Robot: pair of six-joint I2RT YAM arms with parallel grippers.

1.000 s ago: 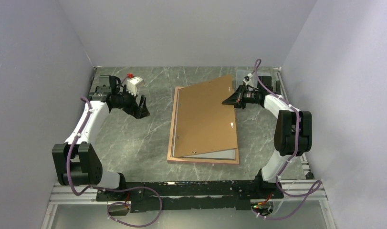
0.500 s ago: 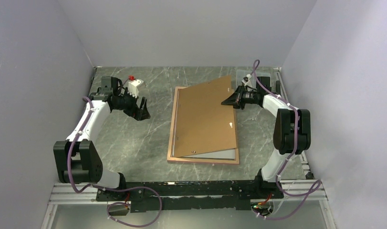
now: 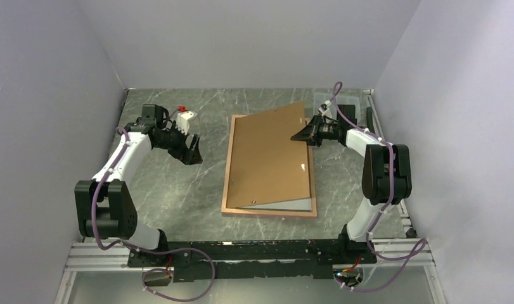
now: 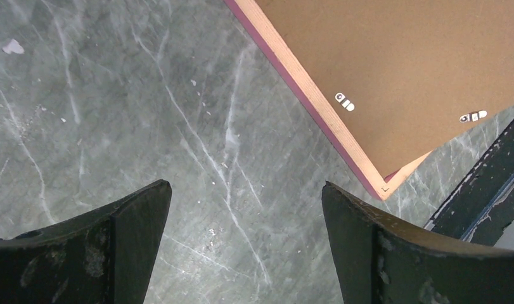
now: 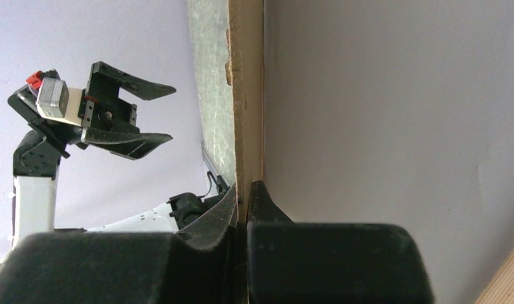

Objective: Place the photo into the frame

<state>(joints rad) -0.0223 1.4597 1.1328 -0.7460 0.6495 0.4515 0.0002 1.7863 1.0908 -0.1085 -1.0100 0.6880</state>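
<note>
Can see the frame (image 3: 227,183) face down on the tabletop (image 3: 178,190), tan reverse up. Across the frame, askew, the brown backing board (image 3: 270,158), its corner at the frame's far right raised and pinched by the right gripper (image 3: 300,135), jaws closed tight on the board's edge. At the frame's near rail, beneath the board, a pale strip, likely the white back of the photo (image 3: 286,204) (cannot be sure). Left of the frame, the left gripper (image 3: 192,152), jaws wide apart above the tabletop, holding nothing. Looks past halfway if the photo sits inside: 1 step left, squaring the board into the frame's recess and pressing flat.
</note>
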